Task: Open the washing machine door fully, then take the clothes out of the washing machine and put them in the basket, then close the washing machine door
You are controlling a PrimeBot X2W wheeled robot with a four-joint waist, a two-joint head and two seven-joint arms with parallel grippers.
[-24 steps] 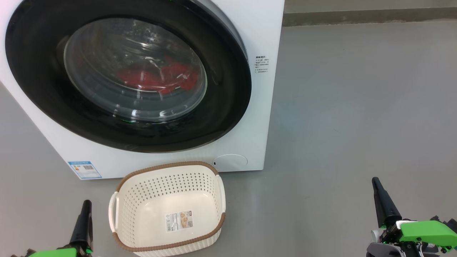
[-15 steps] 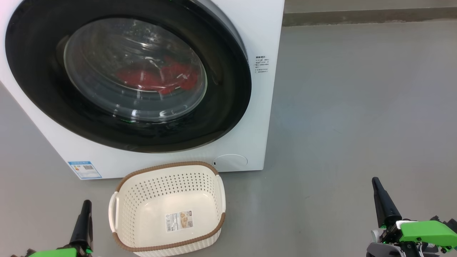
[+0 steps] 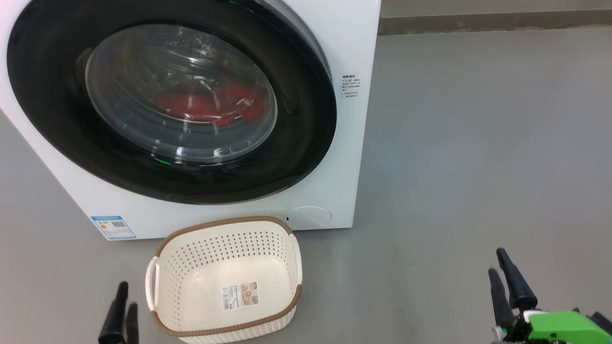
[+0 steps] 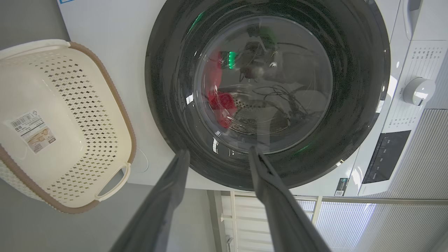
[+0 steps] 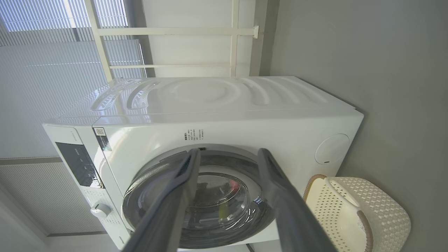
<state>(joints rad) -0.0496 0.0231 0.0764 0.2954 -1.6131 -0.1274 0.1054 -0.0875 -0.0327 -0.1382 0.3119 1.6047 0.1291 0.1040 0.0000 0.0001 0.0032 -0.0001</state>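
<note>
Task is at its very start, by my reading: none of the three steps looks done. In head view the washing machine [image 3: 346, 157] takes up the 11 o'clock part of the pic, white front facing the camera. The washing machine door [image 3: 306, 143], round w/ wide black rim and clear bowl window, stands a little out from that front on its right side. It looks a hair ajar. Left to do: swing door fully open, move clothes to basket, shut door.

Containers. Drum: thru the glass, the clothes [image 3: 201, 105] show as a crumpled red heap w/ bits of white, from centre to 4 o'clock of the window. How many pieces: cannot tell. The basket [image 3: 224, 223] sits on the grey floor [image 3: 478, 143] at 6 o'clock, just in front of the machine's lower edge, upright, mouth up. Inside: no clothes, only a paper label [image 3: 240, 295] on its bottom.

Claws. Left gripper [image 3: 126, 298] is at 7 o'clock, near the basket's left handle but apart from it. Left wrist view shows its two fingers spread w/ nothing btwn them, aimed at the door. Right gripper [image 3: 497, 262] is at 4 o'clock, well apart from machine & basket, over bare floor. Its fingers are likewise parted and empty in right wrist view.
</note>
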